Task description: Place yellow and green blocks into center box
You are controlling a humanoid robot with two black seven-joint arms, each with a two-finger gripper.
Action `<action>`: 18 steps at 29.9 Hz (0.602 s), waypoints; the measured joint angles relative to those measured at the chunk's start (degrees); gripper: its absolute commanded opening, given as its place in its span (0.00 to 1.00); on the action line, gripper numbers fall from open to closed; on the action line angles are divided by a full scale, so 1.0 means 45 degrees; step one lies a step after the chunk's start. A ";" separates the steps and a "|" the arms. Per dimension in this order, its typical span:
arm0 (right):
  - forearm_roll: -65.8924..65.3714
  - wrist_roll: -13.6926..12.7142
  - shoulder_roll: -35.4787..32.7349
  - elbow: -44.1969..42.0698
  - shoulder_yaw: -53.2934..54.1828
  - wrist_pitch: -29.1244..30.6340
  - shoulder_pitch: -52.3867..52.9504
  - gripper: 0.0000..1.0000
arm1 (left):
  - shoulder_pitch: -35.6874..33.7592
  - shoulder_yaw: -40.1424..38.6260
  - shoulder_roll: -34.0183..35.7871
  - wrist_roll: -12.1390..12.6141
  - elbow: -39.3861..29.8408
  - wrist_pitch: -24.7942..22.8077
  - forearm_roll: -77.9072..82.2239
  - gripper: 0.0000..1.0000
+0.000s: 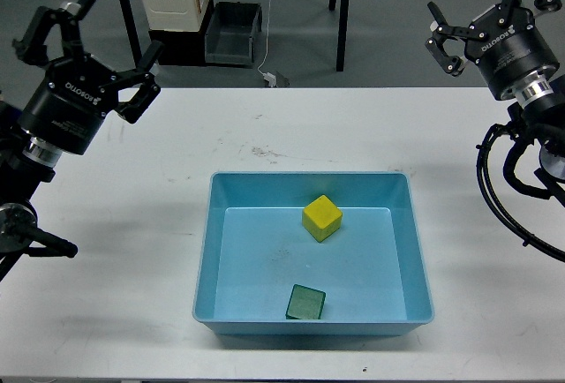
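Both grippers hang raised above the white table [132, 224], well apart from the blue box [205, 251]. On the left gripper [97, 43] the fingers are spread wide and hold nothing; white "ROBOTIQ" lettering shows on its body. On the right gripper [481, 17] the fingers also look parted and empty, though its upper part is cut off; it carries the same lettering. Inside the box, the yellow block [321, 217] sits near the middle and the green block [305, 302] by the near wall.

Yellow block [322, 217] sat on light-blue box [205, 251] floor, toward far wall, turned cornerwise. Green block [306, 302] lay against near wall. Blocks well apart.
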 measured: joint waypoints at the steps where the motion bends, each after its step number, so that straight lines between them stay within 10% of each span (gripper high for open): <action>1: 0.0084 -0.0364 0.0103 0.0219 0.0432 0.0000 -0.0440 1.00 | 0.0287 0.0033 0.0004 0.0000 -0.0028 0.0052 -0.1398 1.00; 18: 0.2703 -0.3047 0.1189 0.4512 0.6176 0.0006 -0.8098 1.00 | 0.2869 0.0217 -0.0965 -0.0003 -0.0667 0.0486 -0.9063 1.00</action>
